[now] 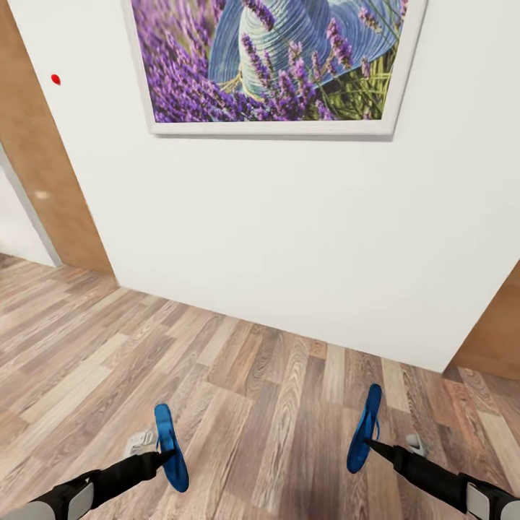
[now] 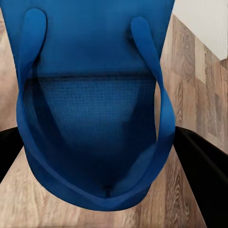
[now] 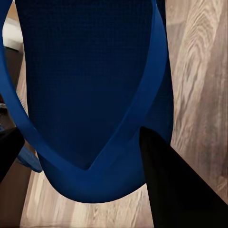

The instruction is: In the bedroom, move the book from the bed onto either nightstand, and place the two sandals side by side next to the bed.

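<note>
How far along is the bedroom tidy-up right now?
Nothing looks finished yet. In hand: the left pincer holds one blue sandal, the right pincer holds the other sandal, both above the wood floor. Left: setting them beside the bed, and moving the book.

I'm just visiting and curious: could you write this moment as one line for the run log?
left gripper: shut on left sandal | right gripper: shut on right sandal | both sandals held above wood floor | facing white wall
</note>
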Controlling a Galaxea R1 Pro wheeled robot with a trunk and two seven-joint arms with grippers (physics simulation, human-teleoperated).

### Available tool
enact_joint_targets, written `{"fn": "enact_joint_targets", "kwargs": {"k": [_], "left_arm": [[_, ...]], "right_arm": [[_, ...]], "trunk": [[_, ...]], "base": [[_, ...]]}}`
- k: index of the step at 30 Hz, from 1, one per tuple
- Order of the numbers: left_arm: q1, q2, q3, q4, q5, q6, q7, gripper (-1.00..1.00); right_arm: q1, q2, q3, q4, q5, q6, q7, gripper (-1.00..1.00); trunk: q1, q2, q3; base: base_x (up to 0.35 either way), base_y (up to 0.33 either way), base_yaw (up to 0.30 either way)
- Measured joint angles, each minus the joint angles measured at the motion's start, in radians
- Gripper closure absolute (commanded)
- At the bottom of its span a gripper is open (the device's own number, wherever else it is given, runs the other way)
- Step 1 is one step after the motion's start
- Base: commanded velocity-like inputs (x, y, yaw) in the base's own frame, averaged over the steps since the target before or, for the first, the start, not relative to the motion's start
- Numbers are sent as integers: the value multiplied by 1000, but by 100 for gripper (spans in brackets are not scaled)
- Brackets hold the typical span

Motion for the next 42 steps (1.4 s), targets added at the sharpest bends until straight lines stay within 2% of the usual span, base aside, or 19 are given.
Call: {"fn": "enact_joint_targets", "kwargs": {"k": [42], "left_arm": [[5,-15,0,0,0,0,0,100]], "right_arm": [[0,0,0,0,0,0,0,100]], "trunk": [[0,0,0]], "base": [[0,0,290]]}}
